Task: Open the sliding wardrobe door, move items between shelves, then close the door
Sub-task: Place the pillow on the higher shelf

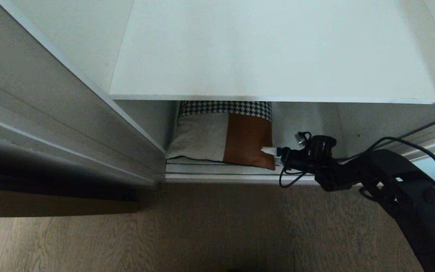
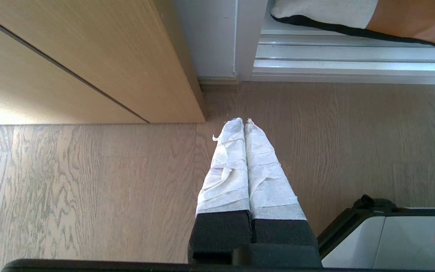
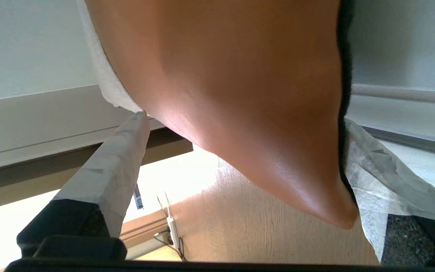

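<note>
The left end effector (image 2: 244,124), fingers pressed together, hung idle above the floor. The cushion (image 1: 221,136) (soft, light, likely floppy) lay on the bottom shelf (image 1: 315,128); the right end effector (image 1: 272,152), spread wide, straddled its leather corner, a sensible hold.

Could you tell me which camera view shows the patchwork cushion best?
The head view: the cushion shows all three fabrics there. The left wrist view catches only its lower edge; the right wrist view only its brown corner.
</note>
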Motion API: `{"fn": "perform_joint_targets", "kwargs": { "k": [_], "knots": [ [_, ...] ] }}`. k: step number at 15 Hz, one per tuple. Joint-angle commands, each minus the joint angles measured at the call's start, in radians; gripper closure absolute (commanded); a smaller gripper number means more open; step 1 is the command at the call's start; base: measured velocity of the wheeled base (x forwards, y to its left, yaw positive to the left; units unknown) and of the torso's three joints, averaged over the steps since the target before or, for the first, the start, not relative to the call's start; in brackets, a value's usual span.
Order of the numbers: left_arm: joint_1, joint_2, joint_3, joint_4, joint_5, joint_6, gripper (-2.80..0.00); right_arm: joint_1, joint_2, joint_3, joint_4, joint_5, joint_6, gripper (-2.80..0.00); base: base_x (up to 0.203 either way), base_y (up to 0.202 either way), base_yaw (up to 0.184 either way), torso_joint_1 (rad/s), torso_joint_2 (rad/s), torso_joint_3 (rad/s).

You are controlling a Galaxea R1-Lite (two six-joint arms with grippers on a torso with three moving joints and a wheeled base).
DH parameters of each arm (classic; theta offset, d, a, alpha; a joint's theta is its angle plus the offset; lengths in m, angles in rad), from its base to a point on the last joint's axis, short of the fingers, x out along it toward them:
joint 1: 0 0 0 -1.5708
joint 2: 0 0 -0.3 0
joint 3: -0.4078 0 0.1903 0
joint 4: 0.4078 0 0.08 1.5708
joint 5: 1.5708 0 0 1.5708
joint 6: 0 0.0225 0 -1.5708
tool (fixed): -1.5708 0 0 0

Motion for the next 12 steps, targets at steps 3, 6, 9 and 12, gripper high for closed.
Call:
{"fn": "perform_joint_targets", "kwargs": {
  "k": [3,6,9,12],
  "knots": [
    [0.000,0.000,0.002,0.000,0.000,0.000,0.00,0.029,0.017,-0.001,0.002,-0.004,0.007,-2.80,0.000,0.000,0.000,0.000,0.00,0.000],
    [0.000,0.000,0.002,0.000,0.000,0.000,0.00,0.032,0.014,-0.012,0.032,-0.004,0.006,0.00,0.000,0.000,0.000,0.000,0.00,0.000],
    [0.000,0.000,0.002,0.000,0.000,0.000,0.00,0.032,0.014,-0.016,0.032,-0.003,0.006,0.00,0.000,0.000,0.000,0.000,0.00,0.000],
    [0.000,0.000,0.002,0.000,0.000,0.000,0.00,0.026,-0.004,-0.018,0.053,-0.003,0.006,0.00,0.000,0.000,0.000,0.000,0.00,0.000]
  ]
}}
